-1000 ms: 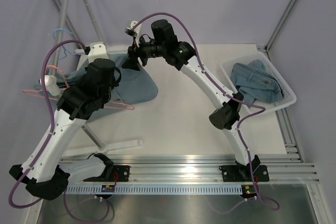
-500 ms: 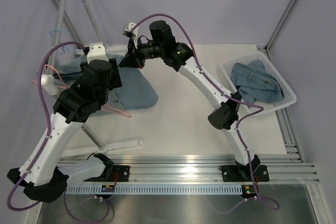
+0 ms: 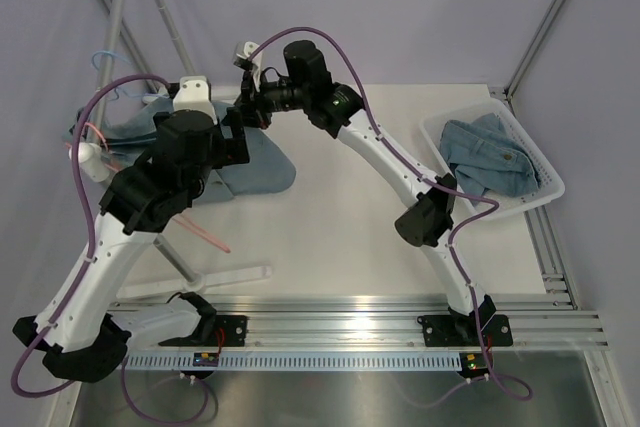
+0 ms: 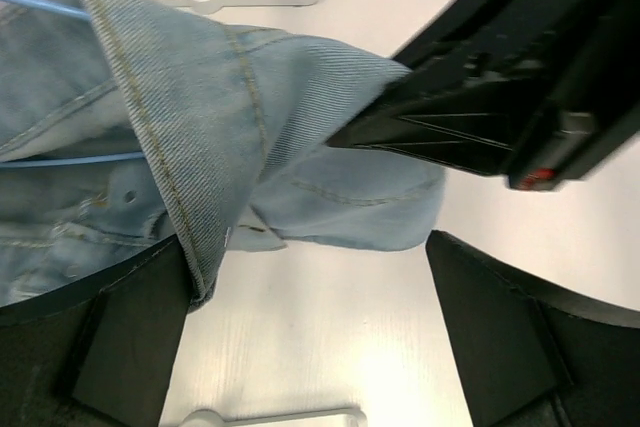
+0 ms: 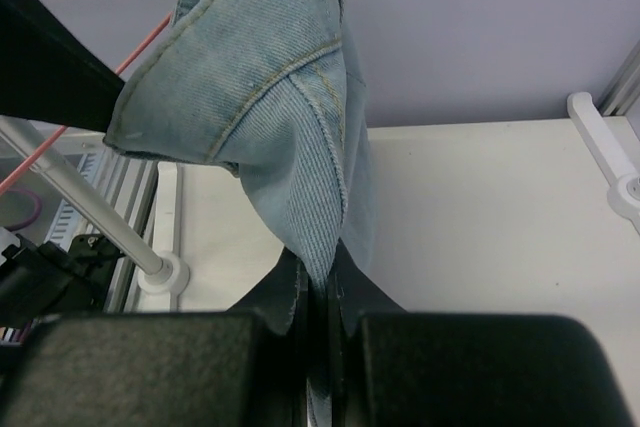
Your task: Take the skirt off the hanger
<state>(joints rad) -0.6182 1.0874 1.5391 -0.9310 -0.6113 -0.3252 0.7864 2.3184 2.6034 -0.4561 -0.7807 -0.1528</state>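
Observation:
The light-blue denim skirt (image 3: pixel 256 165) hangs by the rack at the table's far left, with a fold of it (image 5: pixel 268 77) rising in front of the right wrist camera. My right gripper (image 3: pixel 248 115) is shut on the skirt's edge, the cloth pinched between its jaws (image 5: pixel 318 299). My left gripper (image 3: pixel 238 139) stands wide open just beside it, with the denim loose at its fingertips (image 4: pixel 310 342). A blue hanger wire (image 4: pixel 45 3) runs through the denim (image 4: pixel 200 117). A pink hanger (image 3: pixel 205 234) dangles below the left arm, held by nothing.
The clothes rack's slanted poles (image 3: pixel 122 17) and white foot (image 3: pixel 220 276) stand at the left, one pole close to the right wrist (image 5: pixel 80 199). A white basket (image 3: pixel 545 175) holding denim garments (image 3: pixel 488 155) sits at the far right.
My left gripper has opened and let go of the skirt, and the pink hanger swung down. My right gripper has shut on the skirt's edge. The skirt has shifted back and left.

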